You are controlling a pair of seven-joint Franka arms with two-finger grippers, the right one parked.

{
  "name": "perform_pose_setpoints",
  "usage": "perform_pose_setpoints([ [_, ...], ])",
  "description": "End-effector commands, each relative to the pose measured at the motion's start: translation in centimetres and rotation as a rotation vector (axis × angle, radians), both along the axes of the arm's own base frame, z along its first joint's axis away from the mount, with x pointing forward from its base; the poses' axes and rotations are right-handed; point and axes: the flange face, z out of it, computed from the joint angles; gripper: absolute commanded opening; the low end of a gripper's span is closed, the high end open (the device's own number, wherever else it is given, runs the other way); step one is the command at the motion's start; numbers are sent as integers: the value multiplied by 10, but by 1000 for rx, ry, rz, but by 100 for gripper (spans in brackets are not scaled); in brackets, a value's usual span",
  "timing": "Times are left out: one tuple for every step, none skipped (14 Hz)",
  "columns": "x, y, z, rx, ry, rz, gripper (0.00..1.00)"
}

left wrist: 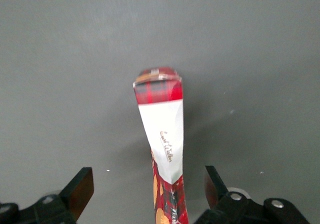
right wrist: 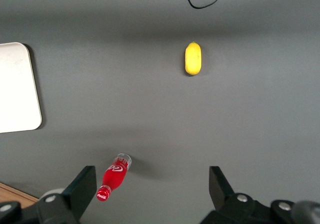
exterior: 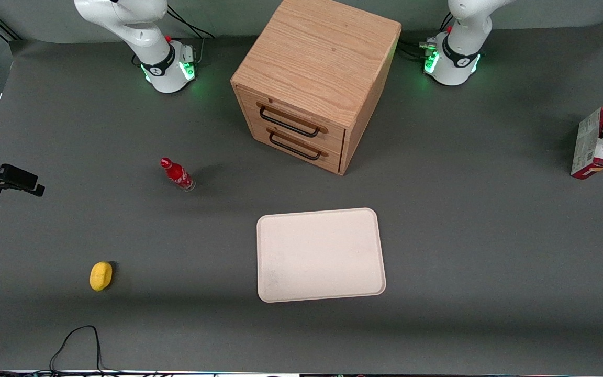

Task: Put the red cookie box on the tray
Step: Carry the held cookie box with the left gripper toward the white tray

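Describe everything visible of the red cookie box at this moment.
The red cookie box is a thin flat carton with red tartan ends and edges, a pale printed face and a white band with script. It stands upright on one end on the grey table, toward the working arm's end, well apart from the tray. The gripper straddles its upper end, fingers open and clear of its faces.

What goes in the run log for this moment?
gripper: open, straddling red cookie box | box: standing at working arm's end of table, ungrasped | tray: holds nothing | stage: pre-grasp
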Motion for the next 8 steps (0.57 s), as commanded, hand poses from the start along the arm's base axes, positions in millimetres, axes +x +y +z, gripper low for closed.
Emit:
perform_pose_setpoints([
  [-4, 8, -27, -3, 1, -4, 97],
  [-6, 8, -34, -8, 12, -3, 96],
  [-8, 7, -39, -19, 24, 0, 93],
  [-11, 4, -43, -32, 37, 3, 89],
  [-12, 3, -44, -38, 41, 6, 84],
  [-14, 4, -44, -40, 43, 13, 70],
  [-15, 4, -44, -40, 43, 14, 47],
  [-15, 4, -44, -42, 46, 14, 24],
])
